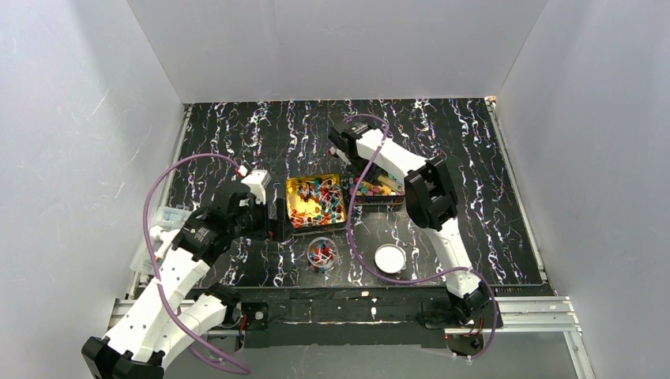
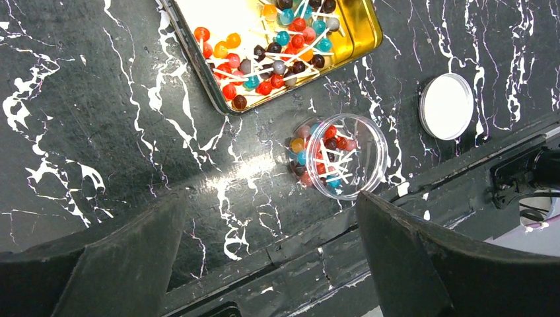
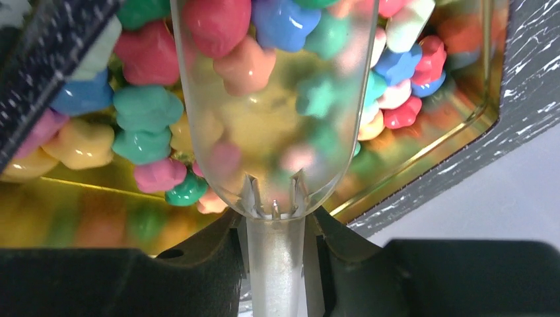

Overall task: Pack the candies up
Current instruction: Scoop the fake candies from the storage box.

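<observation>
Pastel candies (image 3: 142,109) fill a gold tin (image 3: 475,109) right under my right gripper (image 3: 274,231), which is shut on the handle of a clear plastic scoop (image 3: 274,264). The scoop's bowl lies among the candies. In the top view this gripper (image 1: 362,167) hangs over the right tin (image 1: 380,200). A second gold tin (image 2: 360,39) holds ball candies on white sticks (image 2: 277,53). More of them sit in a clear round container (image 2: 371,142). My left gripper (image 2: 271,257) is open and empty, raised beside the left tin (image 1: 293,185).
A round white lid (image 1: 389,258) lies right of the clear container (image 1: 321,254), near the table's front edge. A clear plastic box (image 1: 162,229) sits off the mat at the far left. White walls close in three sides.
</observation>
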Tool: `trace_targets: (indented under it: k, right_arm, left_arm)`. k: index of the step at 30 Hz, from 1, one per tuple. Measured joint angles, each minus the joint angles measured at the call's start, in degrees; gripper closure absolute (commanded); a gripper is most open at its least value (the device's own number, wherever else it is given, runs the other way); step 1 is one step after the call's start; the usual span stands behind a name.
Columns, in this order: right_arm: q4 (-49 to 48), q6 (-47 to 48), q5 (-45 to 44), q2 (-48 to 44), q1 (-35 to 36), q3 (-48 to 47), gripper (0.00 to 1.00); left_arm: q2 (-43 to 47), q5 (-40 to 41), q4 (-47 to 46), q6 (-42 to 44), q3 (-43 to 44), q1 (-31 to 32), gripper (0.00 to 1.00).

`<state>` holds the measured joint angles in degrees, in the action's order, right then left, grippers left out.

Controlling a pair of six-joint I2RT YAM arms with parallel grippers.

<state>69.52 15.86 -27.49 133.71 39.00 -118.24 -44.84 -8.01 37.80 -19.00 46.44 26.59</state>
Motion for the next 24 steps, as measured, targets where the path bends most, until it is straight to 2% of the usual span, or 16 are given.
trace_targets:
  k: [8, 24]
  right_arm:
    - [-7.45, -0.46, 2.78, -1.86, -1.27, 3.74, 0.99]
    - [-31.98, 3.3, 16.11, -16.41, -6.16, 27.32, 0.99]
  left_arm:
    - [-0.87, 0.22, 0.0, 0.22, 0.0, 0.0, 0.02]
    - [-3.41, 1.6, -0.02, 1.05, 0.0, 0.0, 0.02]
